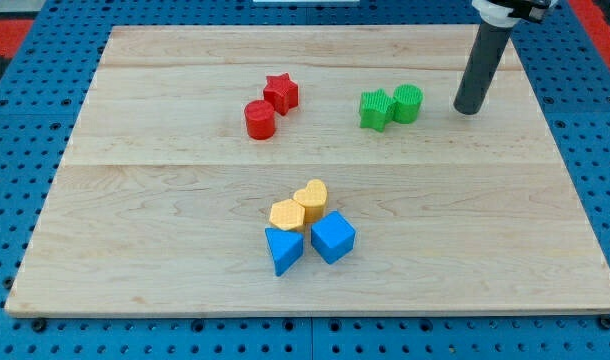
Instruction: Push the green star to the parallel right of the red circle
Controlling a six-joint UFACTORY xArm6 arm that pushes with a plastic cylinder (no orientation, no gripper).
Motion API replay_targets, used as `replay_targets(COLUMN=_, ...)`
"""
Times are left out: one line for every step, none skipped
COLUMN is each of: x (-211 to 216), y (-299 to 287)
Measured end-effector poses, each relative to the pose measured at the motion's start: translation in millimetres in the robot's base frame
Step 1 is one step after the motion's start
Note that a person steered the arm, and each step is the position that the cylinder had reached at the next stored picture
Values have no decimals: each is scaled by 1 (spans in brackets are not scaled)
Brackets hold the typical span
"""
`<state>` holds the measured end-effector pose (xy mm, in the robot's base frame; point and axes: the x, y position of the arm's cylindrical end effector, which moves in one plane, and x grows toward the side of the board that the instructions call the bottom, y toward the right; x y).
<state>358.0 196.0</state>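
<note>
The tip (468, 109) sits upper right, just right of the green circle (408, 103), itself touching the green star (375, 109). There's no gripper, just a rod. The red circle (260, 119) is further left, so the star is probably near enough its right already.

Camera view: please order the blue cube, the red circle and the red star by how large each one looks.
1. blue cube, largest, though it lies nearer the view's bottom, probably nearer the camera.
2. red circle and red star look about alike; I cannot rank them.
</note>
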Motion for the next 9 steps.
replay_targets(x=0, y=-21)
replay_targets(x=-8, y=-48)
replay_targets(x=-25, y=-49)
replay_targets(x=-30, y=-49)
replay_targets(x=-25, y=-49)
replay_targets(x=-13, y=-58)
replay_targets(x=-16, y=-81)
replay_targets(x=-15, y=-92)
replay_targets(x=-5, y=-98)
